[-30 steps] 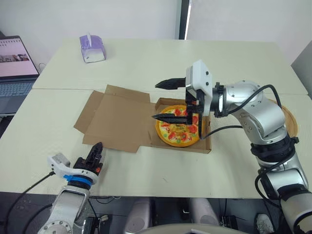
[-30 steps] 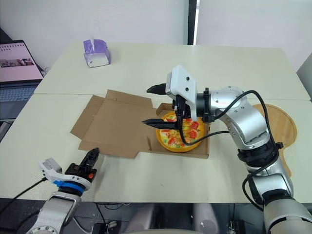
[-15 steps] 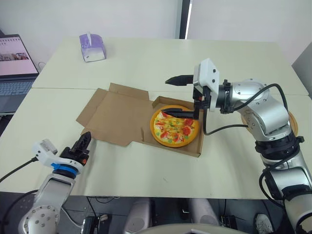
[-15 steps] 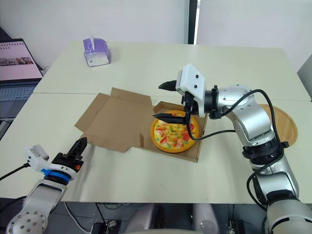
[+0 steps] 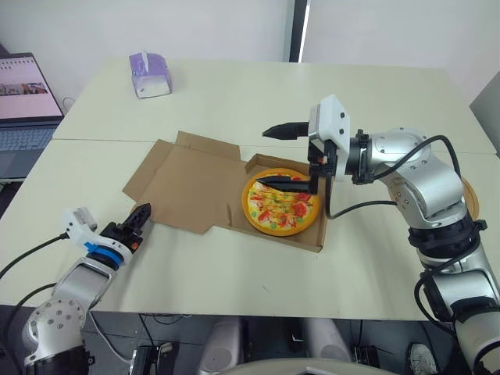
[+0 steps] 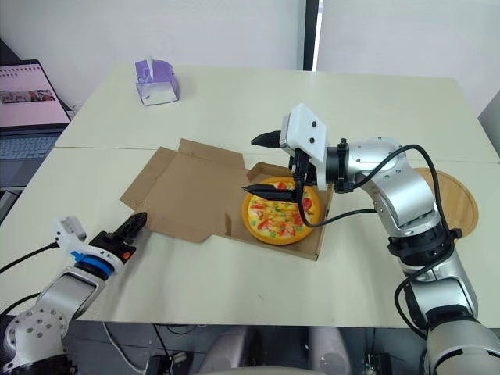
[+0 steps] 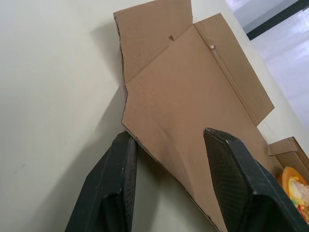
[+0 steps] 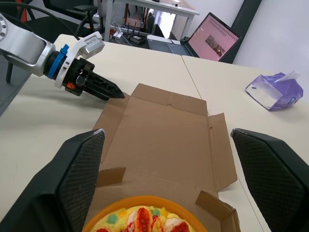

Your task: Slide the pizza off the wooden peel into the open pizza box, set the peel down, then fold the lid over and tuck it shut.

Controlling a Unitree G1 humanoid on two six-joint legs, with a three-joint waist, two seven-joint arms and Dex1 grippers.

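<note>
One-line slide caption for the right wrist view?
Open right tool over the boxed pizza; left tool at the flat lid's corner.

Office: laptop [image 5: 27, 101], pale desks [image 5: 234, 86]

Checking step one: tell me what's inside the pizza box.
The pizza lies flat in the pizza box. It covers the box floor, so anything underneath cannot be seen.

No text, brand, number or sign can be read on any surface. The laptop screen [image 5: 23, 82] carries a pink page whose lettering is too small to make out. The cardboard pizza box [image 5: 191, 183] and the purple tissue pack [image 5: 148, 74] show no readable print.
</note>
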